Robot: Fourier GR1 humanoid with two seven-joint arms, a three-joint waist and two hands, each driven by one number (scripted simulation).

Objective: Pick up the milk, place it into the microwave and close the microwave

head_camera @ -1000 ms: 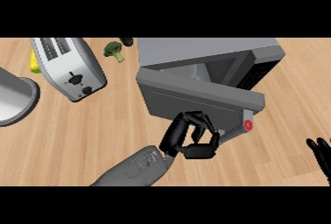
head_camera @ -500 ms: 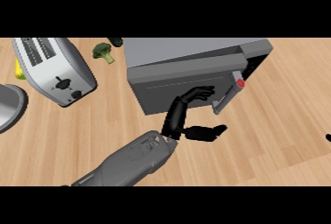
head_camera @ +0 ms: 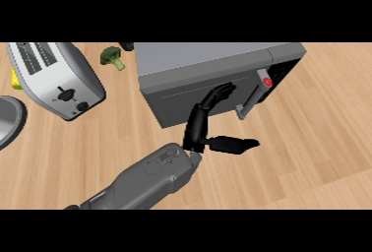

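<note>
The grey microwave [head_camera: 210, 59] stands at the top centre of the head view. Its door [head_camera: 170, 103] is shut, with the dark control panel at the right edge beside the door handle [head_camera: 251, 101] and a red button [head_camera: 266, 82]. My left hand [head_camera: 196, 125] comes up from the lower left, open. Its straight fingers [head_camera: 218, 93] lie against the door's front and the thumb [head_camera: 232, 144] sticks out to the right. No milk shows anywhere; the microwave's inside is hidden. My right hand is out of view.
A silver toaster [head_camera: 54, 78] stands at the upper left, with a yellow item [head_camera: 15, 81] behind it. A broccoli floret [head_camera: 112, 56] lies between toaster and microwave. A grey round rim [head_camera: 7, 120] shows at the left edge. Wooden counter [head_camera: 305, 157] stretches right and below.
The door has swung from partly open to shut, with my left hand's fingers straightening against it. My right hand, at the right edge earlier, has left the view.
</note>
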